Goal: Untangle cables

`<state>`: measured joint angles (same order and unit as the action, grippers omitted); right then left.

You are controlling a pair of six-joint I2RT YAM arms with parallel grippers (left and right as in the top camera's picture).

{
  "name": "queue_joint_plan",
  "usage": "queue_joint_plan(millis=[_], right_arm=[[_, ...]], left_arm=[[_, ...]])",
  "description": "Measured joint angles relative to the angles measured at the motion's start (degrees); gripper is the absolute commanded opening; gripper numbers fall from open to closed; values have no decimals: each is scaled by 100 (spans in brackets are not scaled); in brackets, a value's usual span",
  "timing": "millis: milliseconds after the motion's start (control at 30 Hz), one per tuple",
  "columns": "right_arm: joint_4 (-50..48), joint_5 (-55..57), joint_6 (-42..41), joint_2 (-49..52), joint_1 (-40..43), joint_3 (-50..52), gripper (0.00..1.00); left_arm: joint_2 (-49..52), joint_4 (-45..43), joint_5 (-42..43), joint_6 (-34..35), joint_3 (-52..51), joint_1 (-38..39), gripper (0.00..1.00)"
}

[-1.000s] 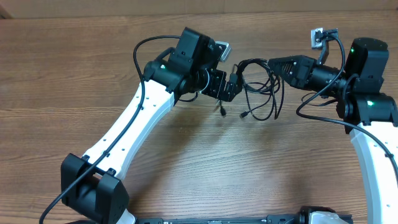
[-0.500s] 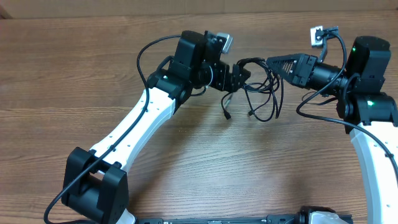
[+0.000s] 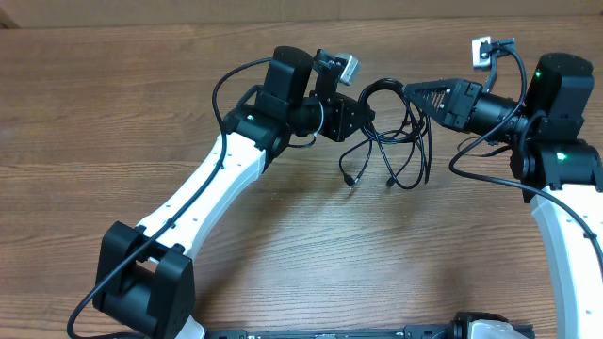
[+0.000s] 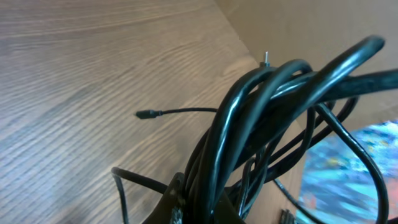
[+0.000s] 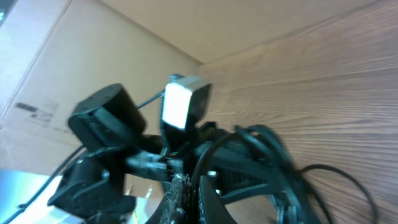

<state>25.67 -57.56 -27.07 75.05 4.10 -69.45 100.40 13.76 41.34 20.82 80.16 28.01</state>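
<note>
A tangle of thin black cables (image 3: 388,137) hangs between my two grippers above the wooden table (image 3: 283,245). Its loops and plug ends droop toward the table (image 3: 354,179). My left gripper (image 3: 363,111) is shut on the left side of the bundle. In the left wrist view several cords (image 4: 261,112) run through that gripper (image 4: 208,202), and one plug end (image 4: 147,114) sticks out to the left. My right gripper (image 3: 410,91) is shut on a cable at the bundle's upper right. In the right wrist view its fingers (image 5: 194,193) pinch a cord (image 5: 273,143).
A cardboard wall (image 5: 93,56) stands behind the table. The left arm's wrist camera (image 5: 183,102) sits close in front of my right gripper. Thick black arm cables (image 3: 231,75) (image 3: 471,155) loop over the left arm and beside the right arm.
My left gripper went from open to shut on the cable bundle and moved toward the right gripper. The hanging loops shifted right. The right arm hardly moved.
</note>
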Motion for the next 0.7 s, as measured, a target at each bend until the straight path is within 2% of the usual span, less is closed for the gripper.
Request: queue_joint_plan(millis=[133, 400, 700], right_arm=[[614, 758, 306, -11, 0, -28, 4], [1864, 2221, 813, -22, -13, -52, 4], [2118, 3128, 1021, -22, 2, -52, 4]], left_arm=[[0, 125, 588, -133, 0, -151, 4], [0, 946, 935, -345, 0, -310, 4], [0, 1043, 1145, -450, 0, -599, 4]])
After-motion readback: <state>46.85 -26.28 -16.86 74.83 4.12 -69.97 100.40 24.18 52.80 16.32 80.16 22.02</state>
